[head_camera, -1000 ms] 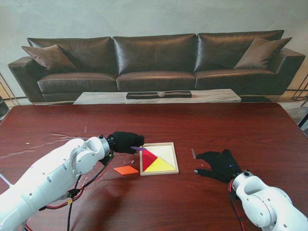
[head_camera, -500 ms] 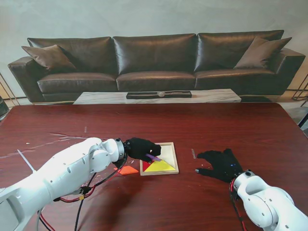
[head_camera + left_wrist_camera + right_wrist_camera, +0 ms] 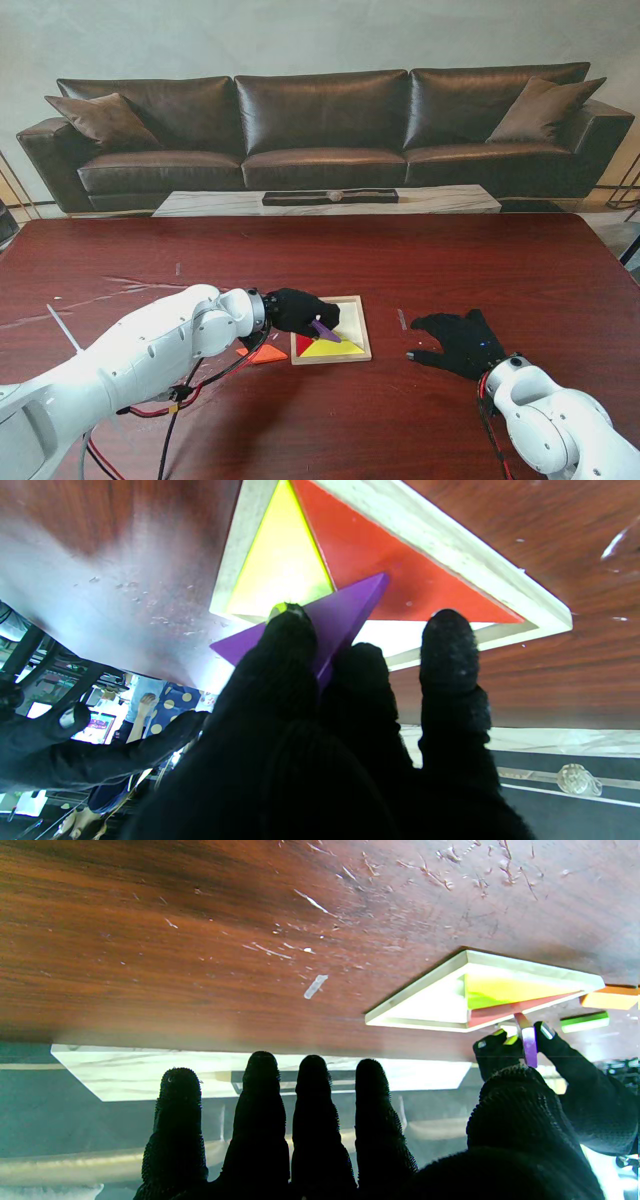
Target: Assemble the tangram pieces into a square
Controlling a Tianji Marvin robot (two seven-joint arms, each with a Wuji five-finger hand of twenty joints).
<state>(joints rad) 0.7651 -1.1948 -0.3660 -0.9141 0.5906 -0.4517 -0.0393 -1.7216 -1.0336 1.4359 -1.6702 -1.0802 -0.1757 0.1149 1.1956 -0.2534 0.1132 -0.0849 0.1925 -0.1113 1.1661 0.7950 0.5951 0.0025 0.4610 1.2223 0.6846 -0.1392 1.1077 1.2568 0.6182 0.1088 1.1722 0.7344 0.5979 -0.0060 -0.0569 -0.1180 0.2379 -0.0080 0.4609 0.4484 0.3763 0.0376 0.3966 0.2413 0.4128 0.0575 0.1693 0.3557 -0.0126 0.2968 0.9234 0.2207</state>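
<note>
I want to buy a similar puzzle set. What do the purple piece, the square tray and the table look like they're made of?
Purple piece: probably plastic or painted wood; flat, even colour, slight sheen, crisp edges, pinched in the left hand.
Tray: looks like pale unfinished wood; matte, light rim with faint grain.
Table: dark reddish wood or veneer, glossy; visible grain, reflections and fine scratches.

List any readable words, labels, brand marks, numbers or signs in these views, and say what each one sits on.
None can be read in any view.
The purple piece held by the left robot hand, the red piece, the yellow piece and the wooden tray carry no print.
The right robot hand and the table show no lettering.
</note>
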